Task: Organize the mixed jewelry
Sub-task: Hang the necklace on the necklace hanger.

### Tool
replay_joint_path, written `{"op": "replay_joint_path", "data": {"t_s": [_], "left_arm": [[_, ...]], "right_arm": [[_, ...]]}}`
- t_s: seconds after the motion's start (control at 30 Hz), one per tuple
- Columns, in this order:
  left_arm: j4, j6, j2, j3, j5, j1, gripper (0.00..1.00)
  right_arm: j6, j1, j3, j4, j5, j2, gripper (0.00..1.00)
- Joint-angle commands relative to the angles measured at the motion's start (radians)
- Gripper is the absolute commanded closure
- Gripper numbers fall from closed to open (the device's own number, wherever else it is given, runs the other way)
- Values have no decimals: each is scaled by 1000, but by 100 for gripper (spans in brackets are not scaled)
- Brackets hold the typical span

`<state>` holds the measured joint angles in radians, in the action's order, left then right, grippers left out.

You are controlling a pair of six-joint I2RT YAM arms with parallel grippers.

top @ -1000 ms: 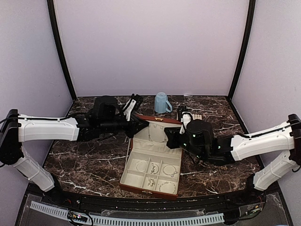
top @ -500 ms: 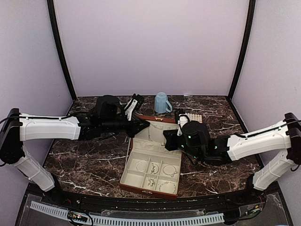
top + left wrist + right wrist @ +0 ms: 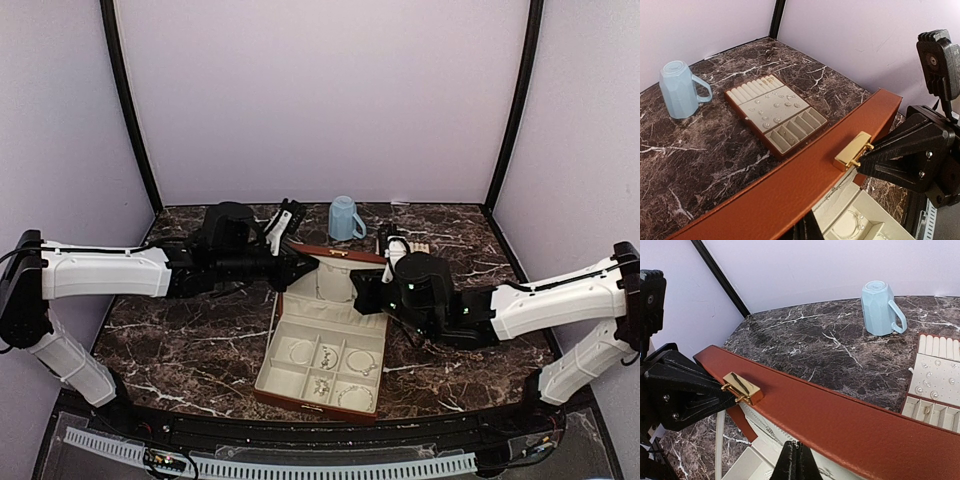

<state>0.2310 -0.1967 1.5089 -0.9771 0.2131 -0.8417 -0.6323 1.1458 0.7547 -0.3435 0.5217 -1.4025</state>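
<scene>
The jewelry [image 3: 327,357] is seen in three places. A thin chain hangs in front of the raised lid's lining, pale loops and clusters lie in the cream compartments of the open box [image 3: 312,404], and small glinting studs [image 3: 776,105] sit on the tray [image 3: 805,120], which rests on the worktop [image 3: 200,340] beyond the box.

The lid [image 3: 790,185] is raised, with its clasp uppermost. The left tool [image 3: 807,232] and the right tool [image 3: 796,462] are both closed tight. Each is placed just below the lid's top edge, on the cream-lined side. A thin chain is held between the two tools, and contact with the lid cannot be confirmed.

The pieces are judged to be very light, hard and smooth, so they are likely to slide or flick away under a clumsy pinch. Any chain would be limp and apt to snag its neighbours.

A hold is best taken from straight above with only the fingertips:

- **Loops:** across the band.
- **Studs:** at the head.

The compartment walls are expected to crowd the tool, so a narrow opening is called for.
</scene>
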Motion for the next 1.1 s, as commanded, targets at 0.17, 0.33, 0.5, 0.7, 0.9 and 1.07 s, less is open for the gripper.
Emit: {"op": "replay_joint_path", "data": {"t_s": [0.17, 0.33, 0.5, 0.7, 0.9, 1.07], "left_arm": [[40, -24, -17, -16, 10, -1, 100], [43, -28, -13, -19, 7, -2, 100], [62, -40, -25, -4, -4, -1, 100], [74, -75, -20, -1, 2, -2, 100], [63, -89, -6, -10, 5, -2, 100], [46, -95, 7, -15, 6, -1, 100]], "right_arm": [[-8, 6, 4, -31, 17, -1, 100], [-9, 6, 8, -34, 18, -5, 100], [-11, 5, 8, -32, 23, -3, 100], [-18, 6, 8, -31, 25, -3, 100], [-22, 5, 10, -28, 24, -9, 100], [-30, 6, 12, -21, 20, -24, 100]]}}
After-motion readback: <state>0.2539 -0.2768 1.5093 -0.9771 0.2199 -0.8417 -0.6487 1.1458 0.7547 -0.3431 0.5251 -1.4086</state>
